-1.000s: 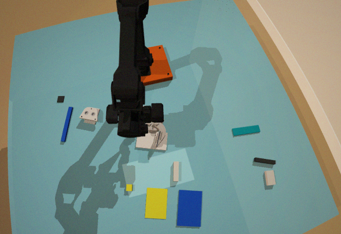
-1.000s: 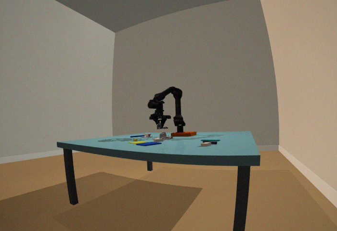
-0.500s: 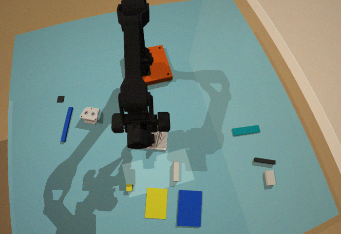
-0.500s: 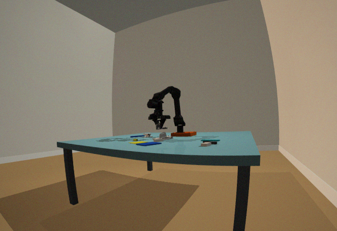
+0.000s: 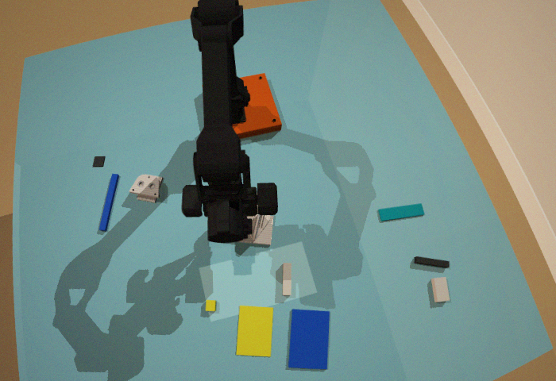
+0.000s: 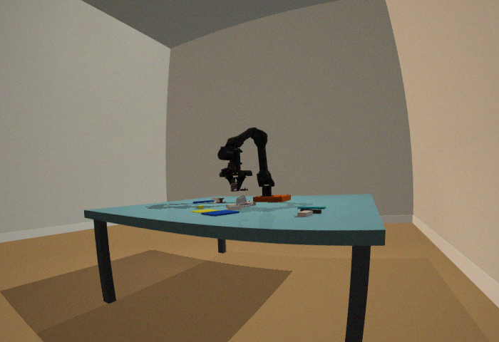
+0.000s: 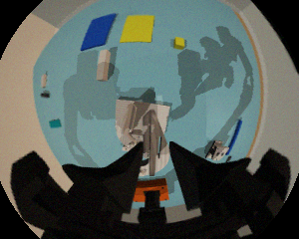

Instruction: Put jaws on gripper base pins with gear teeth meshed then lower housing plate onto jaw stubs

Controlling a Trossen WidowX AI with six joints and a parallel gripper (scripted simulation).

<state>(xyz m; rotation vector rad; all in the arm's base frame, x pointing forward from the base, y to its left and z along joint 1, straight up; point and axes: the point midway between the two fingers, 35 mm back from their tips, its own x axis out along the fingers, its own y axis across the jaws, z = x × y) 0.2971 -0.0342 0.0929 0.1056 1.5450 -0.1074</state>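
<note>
My gripper (image 6: 236,189) (image 7: 156,143) is shut on a grey jaw (image 6: 244,189) (image 7: 151,154) and holds it in the air above the gripper base. The light grey gripper base (image 5: 264,239) (image 6: 233,206) (image 7: 162,111) lies on the table, partly hidden by the arm in the top view. The other jaw (image 6: 240,200) (image 7: 130,119) is at the base, on the left side in the wrist view; whether it sits on its pin cannot be told. The housing plate (image 5: 147,184) (image 7: 217,149) lies apart, tilted on the table, with two round holes.
A blue bar (image 5: 109,202) and a small black square (image 5: 98,161) lie near the housing plate. A beige block (image 5: 287,279), yellow cube (image 5: 210,305), yellow plate (image 5: 254,331) and blue plate (image 5: 309,339) lie in front. Teal (image 5: 400,212), black (image 5: 431,262) and beige (image 5: 439,289) blocks lie right.
</note>
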